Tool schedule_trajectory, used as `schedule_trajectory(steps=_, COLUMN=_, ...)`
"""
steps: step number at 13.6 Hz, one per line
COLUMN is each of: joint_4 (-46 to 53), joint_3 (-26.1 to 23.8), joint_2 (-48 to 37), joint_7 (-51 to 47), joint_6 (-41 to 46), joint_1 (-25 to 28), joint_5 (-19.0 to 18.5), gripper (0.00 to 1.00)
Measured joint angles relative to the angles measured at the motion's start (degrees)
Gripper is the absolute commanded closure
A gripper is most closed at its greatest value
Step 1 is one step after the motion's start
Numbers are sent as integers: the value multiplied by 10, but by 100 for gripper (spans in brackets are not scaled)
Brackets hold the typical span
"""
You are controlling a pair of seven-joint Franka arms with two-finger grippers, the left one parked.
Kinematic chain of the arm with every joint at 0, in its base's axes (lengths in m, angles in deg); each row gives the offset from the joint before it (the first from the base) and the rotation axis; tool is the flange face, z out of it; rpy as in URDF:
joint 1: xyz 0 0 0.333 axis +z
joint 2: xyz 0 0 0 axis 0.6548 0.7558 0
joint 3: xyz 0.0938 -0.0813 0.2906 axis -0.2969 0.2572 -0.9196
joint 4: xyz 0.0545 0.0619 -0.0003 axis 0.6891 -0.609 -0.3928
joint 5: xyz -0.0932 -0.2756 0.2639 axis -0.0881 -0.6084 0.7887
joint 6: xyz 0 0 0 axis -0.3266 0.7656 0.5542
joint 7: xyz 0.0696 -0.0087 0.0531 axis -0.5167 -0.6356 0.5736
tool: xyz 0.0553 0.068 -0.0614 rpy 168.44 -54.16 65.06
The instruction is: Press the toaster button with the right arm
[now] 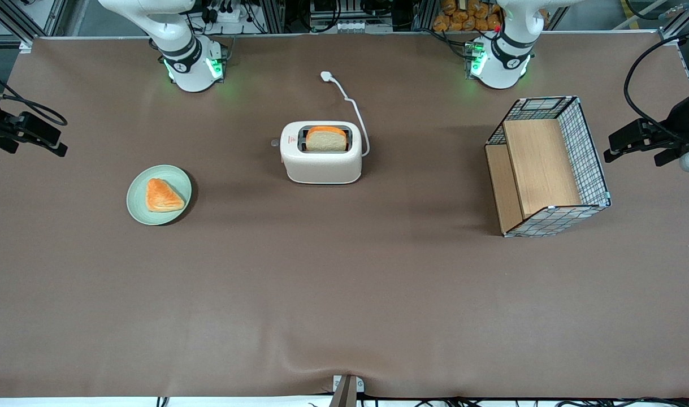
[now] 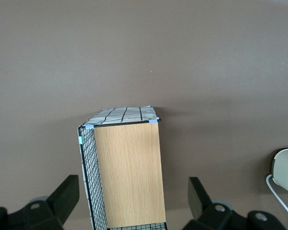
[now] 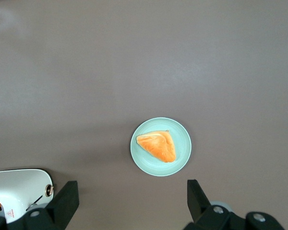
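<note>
The cream-white toaster [image 1: 321, 165] stands mid-table with a bread slice [image 1: 326, 139] upright in its dark top slot. Its small grey toaster button [image 1: 274, 143] sticks out of the narrow end that faces the working arm's end of the table. The right arm's black gripper [image 1: 59, 135] hovers well off toward that end, apart from the toaster, open and holding nothing. In the right wrist view the open gripper [image 3: 133, 199] looks down on the table, with the toaster [image 3: 19, 187] and its button [image 3: 50, 190] at the frame's edge.
A pale green plate [image 1: 138, 210] with an orange pastry [image 1: 162, 195] lies between gripper and toaster, nearer the front camera; the wrist view shows this plate [image 3: 183, 152] too. The white cord and plug [image 1: 325, 74] trail from the toaster. A wire-mesh wooden basket [image 1: 542, 164] lies toward the parked arm's end.
</note>
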Motion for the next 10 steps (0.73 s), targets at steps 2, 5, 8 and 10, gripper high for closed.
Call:
schedule_trajectory(steps=2, joint_4=1, joint_3=1, joint_2=0, joint_7=0, joint_6=0, joint_1=0, joint_5=0, gripper=0)
schedule_trajectory(steps=5, joint_4=5, joint_3=1, joint_2=0, joint_7=0, joint_6=0, joint_1=0, joint_5=0, gripper=0)
schedule_trajectory(steps=8, joint_4=5, joint_3=1, joint_2=0, joint_7=3, joint_6=0, joint_1=0, joint_5=0, gripper=0)
schedule_trajectory(steps=10, joint_4=5, joint_3=2, joint_2=0, joint_7=20, joint_6=0, joint_1=0, joint_5=0, gripper=0)
